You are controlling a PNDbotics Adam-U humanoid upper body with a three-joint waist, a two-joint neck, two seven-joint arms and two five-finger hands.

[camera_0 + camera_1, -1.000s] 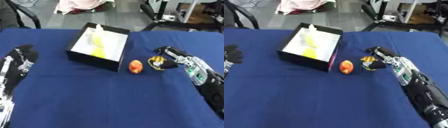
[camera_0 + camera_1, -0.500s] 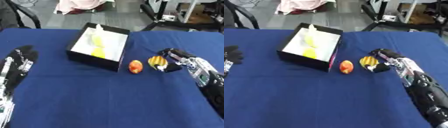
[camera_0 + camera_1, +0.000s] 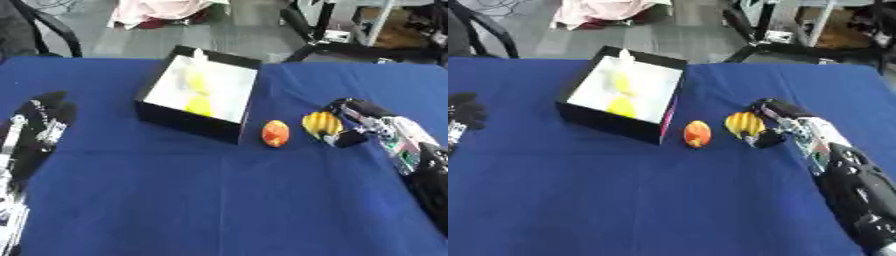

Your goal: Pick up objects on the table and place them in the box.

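yellow object (image 3: 320,124) clasped in right hand (image 3: 363,122) curled fingers (image 3: 348,138), beside orange fruit (image 3: 275,133)

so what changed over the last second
The right hand closed its fingers round the yellow striped object, which now shows more fully beside it. The orange object, the box with its yellow contents, and the open left hand stayed put.

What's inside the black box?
The black box holds yellow things lying on a white lining, with a pale one further back. What they are can't be made out, and the near wall hides the bottom edge.
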